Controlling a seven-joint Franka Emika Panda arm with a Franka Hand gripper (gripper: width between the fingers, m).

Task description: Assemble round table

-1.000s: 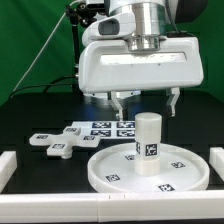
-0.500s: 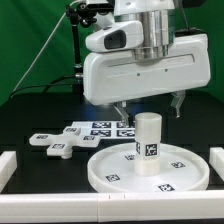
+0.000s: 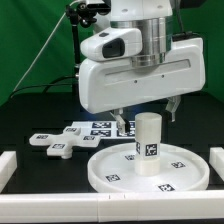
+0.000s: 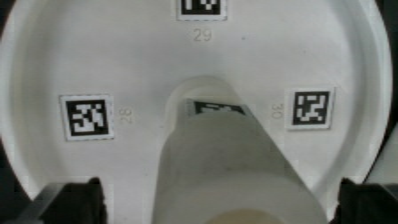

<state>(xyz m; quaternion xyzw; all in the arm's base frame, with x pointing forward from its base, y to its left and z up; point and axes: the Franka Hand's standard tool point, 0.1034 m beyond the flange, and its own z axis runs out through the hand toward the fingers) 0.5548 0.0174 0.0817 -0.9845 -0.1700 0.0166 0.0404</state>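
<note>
The round disc (image 3: 108,177) lies at the front of the table, rim up. The short thick leg (image 3: 148,146) stands upright on its middle. The cross-shaped base (image 3: 56,144) lies flat at the exterior view's left of the disc. My gripper (image 3: 146,114) hangs open just above and behind the leg's top, empty, with one finger to each side. In the wrist view the leg (image 4: 222,150) rises between the dark fingertips (image 4: 71,200), with gaps on both sides, over the tagged disc (image 4: 107,60).
The marker board (image 3: 104,128) lies behind the disc, partly under my hand. White border blocks stand at the left (image 3: 8,166), along the front (image 3: 100,207) and at the right (image 3: 216,160). A green backdrop closes the back.
My hand has twisted about its vertical axis and come down slightly, staying over the leg. The leg, disc and base have not moved.
</note>
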